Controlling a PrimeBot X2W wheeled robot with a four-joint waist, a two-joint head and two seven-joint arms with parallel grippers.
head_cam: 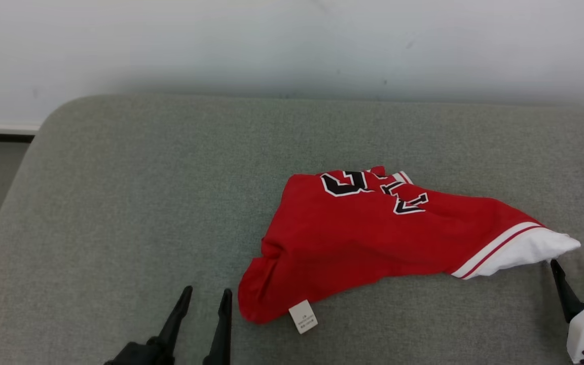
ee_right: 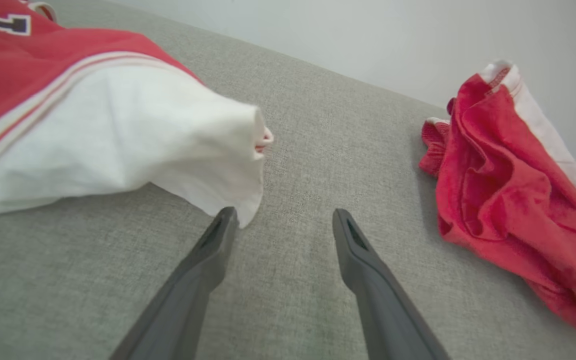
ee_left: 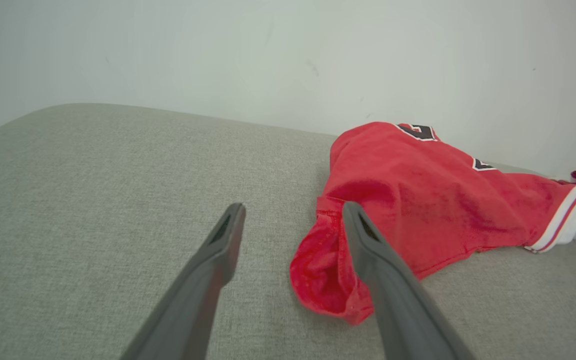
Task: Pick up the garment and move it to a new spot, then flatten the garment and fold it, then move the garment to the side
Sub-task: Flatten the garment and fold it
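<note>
Your left hand [head_cam: 207, 290] is sitting at the lower left of the head view with its two dark fingers [head_cam: 175, 314] spread apart and gripping nothing, its tips pointing up the frame just left of the red garment [head_cam: 373, 233]. That garment is lying crumpled on the grey padded surface [head_cam: 119, 203], right of centre. Black-and-white lettering [head_cam: 373, 190] is showing along its upper edge, a white label [head_cam: 303, 317] is sticking out at its lower left corner, and a white band [head_cam: 525, 248] edged with a red stripe is ending it at the right. In the left wrist view, the finger on the right is overlapping the bunched red hem, and you cannot tell whether it is touching the cloth. Your right hand [head_cam: 573, 258] is showing at the lower right edge, likewise open and empty, its tips lying just below the white end. In the right wrist view, a second red garment [ee_right: 508, 200] is lying crumpled at the right of the frame, well apart from the first. A pale wall [head_cam: 292, 45] is running behind the surface.
</note>
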